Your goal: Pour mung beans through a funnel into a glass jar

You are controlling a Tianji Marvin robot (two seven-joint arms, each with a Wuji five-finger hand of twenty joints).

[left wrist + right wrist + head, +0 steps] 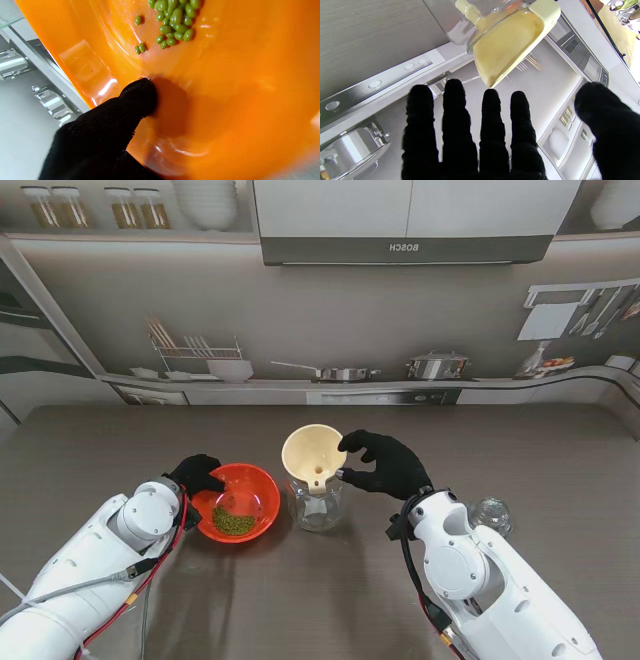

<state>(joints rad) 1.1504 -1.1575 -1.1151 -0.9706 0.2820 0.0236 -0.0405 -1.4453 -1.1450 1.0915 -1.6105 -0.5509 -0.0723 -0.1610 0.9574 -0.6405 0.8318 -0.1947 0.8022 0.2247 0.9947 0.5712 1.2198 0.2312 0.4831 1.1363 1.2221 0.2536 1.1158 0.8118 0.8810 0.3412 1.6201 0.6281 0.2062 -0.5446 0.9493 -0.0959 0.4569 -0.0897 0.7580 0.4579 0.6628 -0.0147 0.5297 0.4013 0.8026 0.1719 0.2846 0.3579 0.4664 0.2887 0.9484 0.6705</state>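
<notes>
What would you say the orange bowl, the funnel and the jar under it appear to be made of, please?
Orange bowl: probably glossy plastic; it glows translucent and carries bright highlights in the left wrist view. Funnel: matte cream plastic by its look, opaque and without glare. Jar: clear glass, see-through with sharp reflections.

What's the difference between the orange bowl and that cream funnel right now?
The orange bowl sits by the left hand, which grips its rim; the funnel sits in the mouth of the glass jar, and the right hand is open beside it, not gripping. The bowl holds green beans; the funnel looks empty. The bowl is wide and shallow, the funnel a cone with a hole at its bottom. Both are open-topped and round.
</notes>
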